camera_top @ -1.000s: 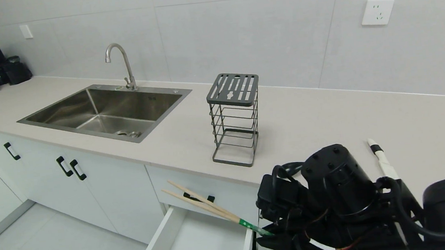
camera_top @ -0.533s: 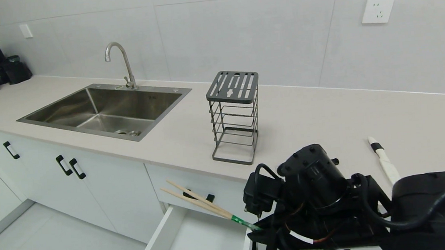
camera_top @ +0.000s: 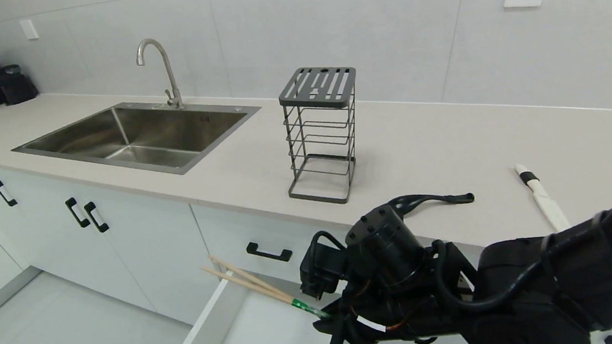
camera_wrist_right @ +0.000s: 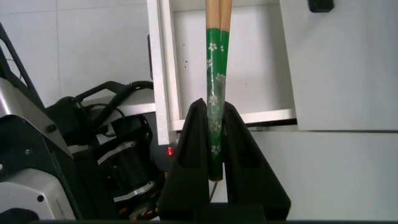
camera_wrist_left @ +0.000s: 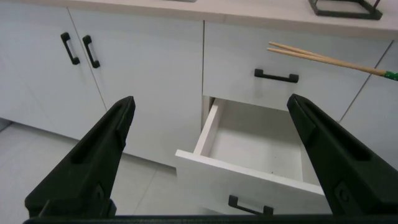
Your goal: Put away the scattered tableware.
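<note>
A pair of wooden chopsticks (camera_top: 249, 285) with green flowered ends is held level above the open white drawer (camera_top: 204, 336). My right gripper (camera_top: 318, 312) is shut on the green ends, and in the right wrist view the chopsticks (camera_wrist_right: 214, 62) run from the gripper (camera_wrist_right: 216, 146) out over the drawer (camera_wrist_right: 186, 68). My left gripper (camera_wrist_left: 211, 162) is open and holds nothing; it faces the drawer (camera_wrist_left: 208, 134) front, with the chopsticks (camera_wrist_left: 323, 57) beyond it. A white utensil with a black band (camera_top: 541, 198) lies on the counter at the right.
A dark wire rack (camera_top: 320, 134) stands mid-counter. The steel sink (camera_top: 82, 147) with its tap (camera_top: 155, 63) is at the left. A shut drawer with a black handle (camera_top: 268, 252) sits above the open one. Cabinet doors (camera_top: 82, 213) are to the left.
The head camera has tilted, so the whole scene sits higher. My right arm has carried the chopsticks left and lower, closer over the open drawer.
</note>
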`<state>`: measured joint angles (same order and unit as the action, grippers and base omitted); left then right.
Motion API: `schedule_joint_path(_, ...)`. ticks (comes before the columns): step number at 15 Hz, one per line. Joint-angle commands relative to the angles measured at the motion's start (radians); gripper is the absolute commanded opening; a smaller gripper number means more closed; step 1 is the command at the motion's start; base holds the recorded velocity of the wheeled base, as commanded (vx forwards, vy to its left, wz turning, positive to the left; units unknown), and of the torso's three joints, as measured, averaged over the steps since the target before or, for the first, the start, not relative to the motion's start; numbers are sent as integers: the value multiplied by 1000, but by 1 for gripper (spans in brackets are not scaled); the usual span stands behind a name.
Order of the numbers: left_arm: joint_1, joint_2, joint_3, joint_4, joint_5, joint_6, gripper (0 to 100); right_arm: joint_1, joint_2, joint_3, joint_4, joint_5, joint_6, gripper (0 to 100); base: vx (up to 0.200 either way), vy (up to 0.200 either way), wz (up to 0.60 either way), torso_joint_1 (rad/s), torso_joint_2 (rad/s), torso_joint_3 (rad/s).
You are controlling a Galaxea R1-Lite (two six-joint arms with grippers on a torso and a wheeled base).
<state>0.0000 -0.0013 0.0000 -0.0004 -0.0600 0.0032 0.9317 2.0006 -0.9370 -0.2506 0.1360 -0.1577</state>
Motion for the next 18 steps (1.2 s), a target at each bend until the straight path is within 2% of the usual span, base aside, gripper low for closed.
schedule_joint_path(1, 0, 1, 0, 0, 0, 0, 100, 4, 35, -29, 2, -1, 0, 0, 0, 0, 0, -222, 447, 217)
schedule_joint_path(7, 0, 1, 0, 0, 0, 0, 100, 10, 76, -101, 34, -1, -2, 0, 0, 0, 0, -195, 360, 171)
schedule_joint_path(11, 0, 1, 0, 0, 0, 0, 100, 10, 153, -175, 53, -1, -2, 0, 0, 0, 0, -93, 180, 83)
schedule_joint_path(18, 0, 1, 0, 0, 0, 0, 100, -8, 248, -238, 62, -1, -33, 0, 0, 0, 0, -233, 359, 142)
